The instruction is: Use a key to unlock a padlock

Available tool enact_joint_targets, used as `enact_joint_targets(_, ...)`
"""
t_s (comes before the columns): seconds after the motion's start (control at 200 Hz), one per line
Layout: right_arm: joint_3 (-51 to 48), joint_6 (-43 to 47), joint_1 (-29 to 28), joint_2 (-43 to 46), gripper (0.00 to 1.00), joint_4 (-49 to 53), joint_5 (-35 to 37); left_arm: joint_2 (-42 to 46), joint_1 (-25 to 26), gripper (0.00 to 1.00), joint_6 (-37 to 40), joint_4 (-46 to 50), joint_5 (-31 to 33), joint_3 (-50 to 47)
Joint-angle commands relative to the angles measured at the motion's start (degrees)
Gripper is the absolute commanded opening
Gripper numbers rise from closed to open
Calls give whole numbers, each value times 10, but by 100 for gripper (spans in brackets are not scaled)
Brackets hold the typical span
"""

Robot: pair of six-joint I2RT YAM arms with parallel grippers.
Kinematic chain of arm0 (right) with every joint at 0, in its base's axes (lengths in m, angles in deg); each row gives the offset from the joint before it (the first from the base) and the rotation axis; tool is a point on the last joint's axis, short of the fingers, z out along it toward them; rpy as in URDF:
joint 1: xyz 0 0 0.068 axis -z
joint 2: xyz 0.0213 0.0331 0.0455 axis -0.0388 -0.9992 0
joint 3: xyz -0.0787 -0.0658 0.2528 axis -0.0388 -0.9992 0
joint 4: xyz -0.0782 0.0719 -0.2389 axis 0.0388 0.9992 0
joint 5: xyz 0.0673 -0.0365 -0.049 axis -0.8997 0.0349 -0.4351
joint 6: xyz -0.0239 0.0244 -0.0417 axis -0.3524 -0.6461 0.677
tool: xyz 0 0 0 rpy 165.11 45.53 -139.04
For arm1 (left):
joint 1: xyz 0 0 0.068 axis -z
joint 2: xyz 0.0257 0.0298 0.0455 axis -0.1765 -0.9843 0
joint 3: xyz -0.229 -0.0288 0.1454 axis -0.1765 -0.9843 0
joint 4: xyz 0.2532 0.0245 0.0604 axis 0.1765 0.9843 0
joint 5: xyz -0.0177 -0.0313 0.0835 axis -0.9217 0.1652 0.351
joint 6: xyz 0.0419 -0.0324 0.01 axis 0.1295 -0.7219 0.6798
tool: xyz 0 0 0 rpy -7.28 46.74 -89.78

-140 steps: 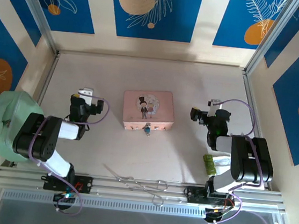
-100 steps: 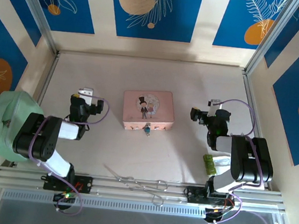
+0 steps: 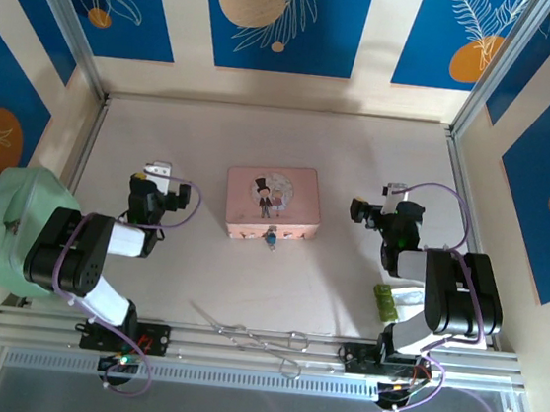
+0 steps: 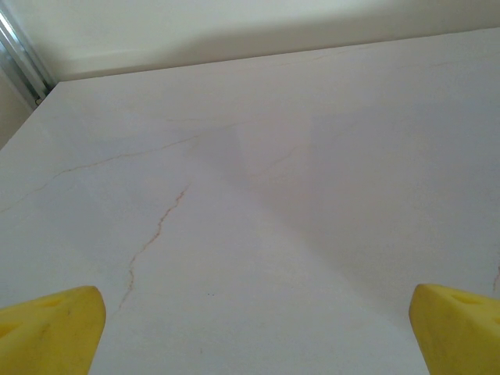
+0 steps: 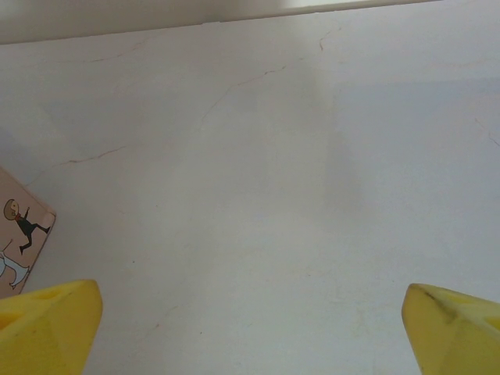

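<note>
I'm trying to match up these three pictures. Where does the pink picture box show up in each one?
Top external: pink picture box in the centre of the table.
Right wrist: its corner pokes in at the left edge.
Left wrist: bare table ahead of the left gripper.
Shared landmark: the pale, thinly veined table surface.

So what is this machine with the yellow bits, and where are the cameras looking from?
It is a robot: a left arm and a right arm bolted to a table. The big picture looks down from above. The other two come from cameras on each wrist: the yellow corners are the left gripper and right gripper, both open, holding nothing. On the table sit a pink picture box with a tiny blue padlock at its front, and bent metal wires near the arms.
</note>
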Motion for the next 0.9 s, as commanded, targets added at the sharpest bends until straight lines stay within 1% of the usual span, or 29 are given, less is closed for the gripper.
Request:
enact_joint_targets(0.0, 5, 0, 3, 1, 99, -15, -11, -3, -6, 99, -4, -12, 1, -7)
enact_joint_targets(0.4, 6, 0, 3, 1, 99, -14, -11, -1, -3, 99, 0, -9, 4, -7)
enact_joint_targets(0.46, 5, 0, 2, 3, 99, -16, -10, 21, -2, 99, 8, 51, -11, 14)
enact_joint_targets(0.495, 7, -4, -5, 12, 99, -16, 8, 45, 5, 99, 12, 147, 4, 51)
enact_joint_targets(0.51, 13, -2, -13, 21, 99, 4, 23, 53, 7, 99, 12, 198, 11, 76)
enact_joint_targets(0.54, 36, 5, -33, 57, 99, 76, 70, 65, 8, 99, 9, 282, 22, 127)
enact_joint_targets(0.575, 67, 12, -57, 97, 99, 155, 109, 76, 7, 99, -9, 350, 51, 176)
enact_joint_targets(0.6, 90, 1, -74, 126, 99, 205, 150, 88, 9, 99, -33, 391, 72, 207)
enact_joint_targets(0.625, 116, -33, -93, 155, 99, 258, 198, 100, 9, 99, -59, 432, 90, 237)
enact_joint_targets(0.64, 134, -64, -102, 173, 99, 308, 223, 108, 9, 100, -83, 464, 100, 256)
enact_joint_targets(0.67, 168, -148, -110, 202, 99, 401, 253, 120, 9, 95, -127, 527, 113, 295)
enact_joint_targets(0.695, 199, -229, -112, 218, 99, 482, 259, 130, 9, 92, -168, 575, 114, 325)
enact_joint_targets(0.72, 221, -305, -111, 232, 99, 546, 263, 138, 10, 90, -208, 616, 100, 347)
enact_joint_targets(0.75, 231, -338, -110, 244, 99, 603, 254, 149, 13, 86, -250, 642, 67, 362)
enact_joint_targets(0.77, 223, -368, -112, 250, 99, 617, 255, 157, 18, 85, -275, 650, 44, 364)
enact_joint_targets(0.81, 199, -381, -103, 261, 100, 607, 205, 173, 39, 83, -313, 650, 5, 357)
enact_joint_targets(0.835, 184, -388, -97, 264, 95, 604, 184, 181, 59, 83, -328, 647, -3, 350)
enact_joint_targets(0.855, 182, -398, -96, 266, 92, 618, 181, 189, 81, 83, -336, 644, -5, 343)
enact_joint_targets(0.895, 189, -419, -107, 266, 91, 663, 195, 199, 129, 83, -344, 638, -3, 328)
